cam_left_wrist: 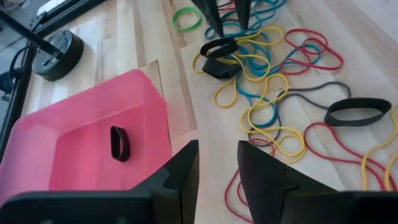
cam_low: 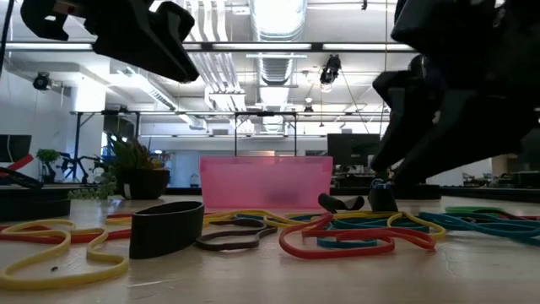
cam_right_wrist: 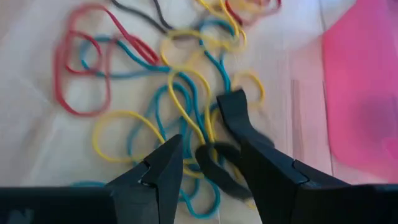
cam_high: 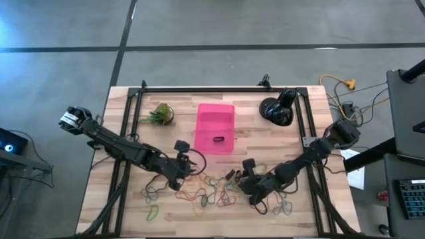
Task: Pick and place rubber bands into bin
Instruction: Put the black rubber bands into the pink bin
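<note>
Right gripper [cam_right_wrist: 208, 158] down in the rubber bands [cam_high: 206, 189] pile, jaws part open and straddling a black band [cam_right_wrist: 214, 163], not gripped yet. Bin [cam_high: 214, 129] lies far-left of it, long axis near-to-far, one black band inside. Left gripper [cam_left_wrist: 217, 165] is just near the bin's near edge, narrowly open, empty.

Pink bin [cam_high: 214, 126] holding one black band, rubber bands [cam_high: 206, 191] tangled beside it

The bin [cam_high: 214, 123] was bright translucent pink, holding one black band [cam_high: 218, 139]. The rubber bands [cam_high: 206, 189] lay red, yellow, blue-green, green and black on the pale wooden surface [cam_high: 119, 206]. A plant [cam_high: 159, 114] was green.
</note>
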